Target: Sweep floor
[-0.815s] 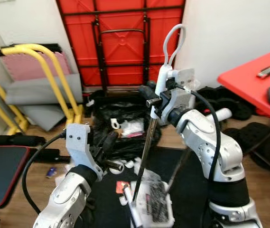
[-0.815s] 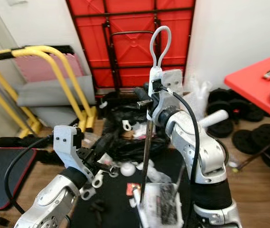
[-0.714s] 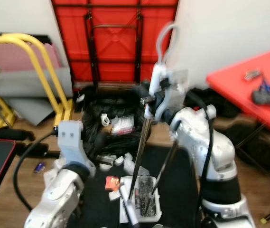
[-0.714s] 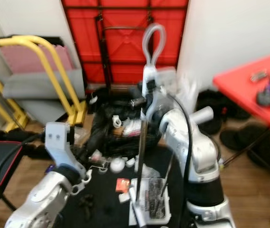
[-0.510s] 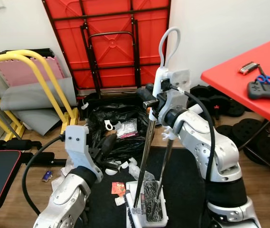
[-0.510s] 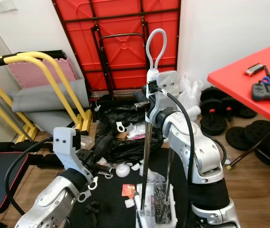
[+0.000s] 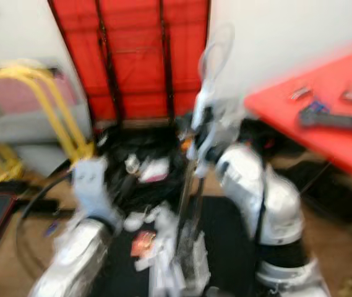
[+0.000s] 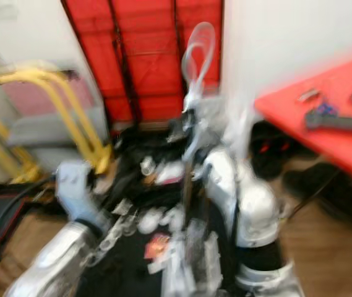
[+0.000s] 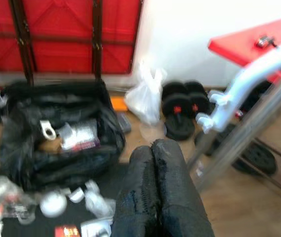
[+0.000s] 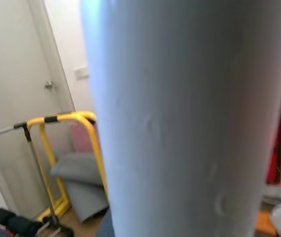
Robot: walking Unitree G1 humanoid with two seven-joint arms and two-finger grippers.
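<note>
- Nearest us, the dustpan (image 7: 182, 263) sits on the black mat (image 7: 225, 235); we judge the sweeping barely begun, as white scraps (image 7: 145, 216) and one red scrap (image 7: 141, 242) lie loose just beside it.
- Our left gripper (image 9: 156, 163) has its fingers pressed together, holding nothing.
- Our right gripper (image 7: 197, 133) is clamped around the broom handle (image 10: 180, 123), which stands upright over the dustpan.
- Farther off: one black bag (image 9: 56, 123), one red table (image 7: 312, 124), one yellow frame (image 7: 39, 105). Head views are blurred.
</note>
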